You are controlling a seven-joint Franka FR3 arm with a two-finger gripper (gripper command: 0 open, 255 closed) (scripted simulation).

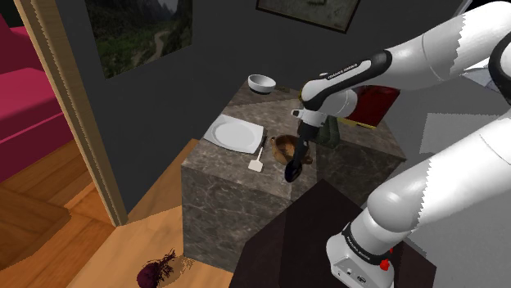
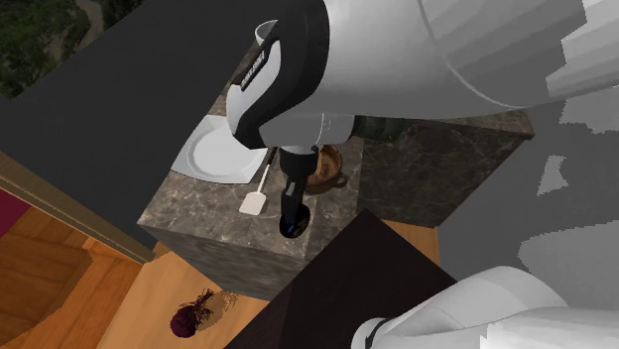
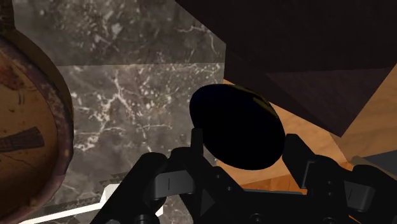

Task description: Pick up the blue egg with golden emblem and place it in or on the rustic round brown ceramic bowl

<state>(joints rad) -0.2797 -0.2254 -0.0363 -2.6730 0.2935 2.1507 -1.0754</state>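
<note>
One egg (image 3: 236, 127) clasped tight in the gripper (image 2: 293, 218), beside one brown bowl (image 3: 32, 127) that is half cut off.

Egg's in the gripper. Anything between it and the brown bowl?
Nothing visible. The egg sits clasped in the gripper just beside the bowl, with bare marble counter between them. The white spatula lies off to one side.
</note>
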